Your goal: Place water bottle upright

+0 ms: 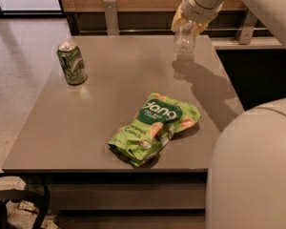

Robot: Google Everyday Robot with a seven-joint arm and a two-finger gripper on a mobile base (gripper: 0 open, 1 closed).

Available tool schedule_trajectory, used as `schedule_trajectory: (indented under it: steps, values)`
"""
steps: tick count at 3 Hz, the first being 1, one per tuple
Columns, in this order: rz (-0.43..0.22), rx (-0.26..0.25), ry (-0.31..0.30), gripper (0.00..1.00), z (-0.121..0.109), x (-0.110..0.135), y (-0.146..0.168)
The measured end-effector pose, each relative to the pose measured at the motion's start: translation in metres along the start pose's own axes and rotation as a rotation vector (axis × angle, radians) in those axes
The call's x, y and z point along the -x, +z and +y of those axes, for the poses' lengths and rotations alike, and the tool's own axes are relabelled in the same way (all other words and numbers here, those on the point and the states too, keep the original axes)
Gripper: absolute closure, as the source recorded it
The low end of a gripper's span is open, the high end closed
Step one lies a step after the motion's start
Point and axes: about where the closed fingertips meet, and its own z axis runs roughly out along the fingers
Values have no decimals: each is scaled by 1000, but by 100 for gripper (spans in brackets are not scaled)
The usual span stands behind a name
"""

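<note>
Soft overhead light; dark shadow (200,85) on the table (109,104) beneath the far-edge gripper (189,24), closed round the water bottle (184,43).
</note>
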Motion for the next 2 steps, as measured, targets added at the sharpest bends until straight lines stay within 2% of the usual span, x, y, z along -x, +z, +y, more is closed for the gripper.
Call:
schedule_trajectory:
  steps: [1, 2]
  values:
    - [-93, 106, -137, 100, 6, 10, -5]
    - [-199, 257, -252, 100, 16, 18, -13]
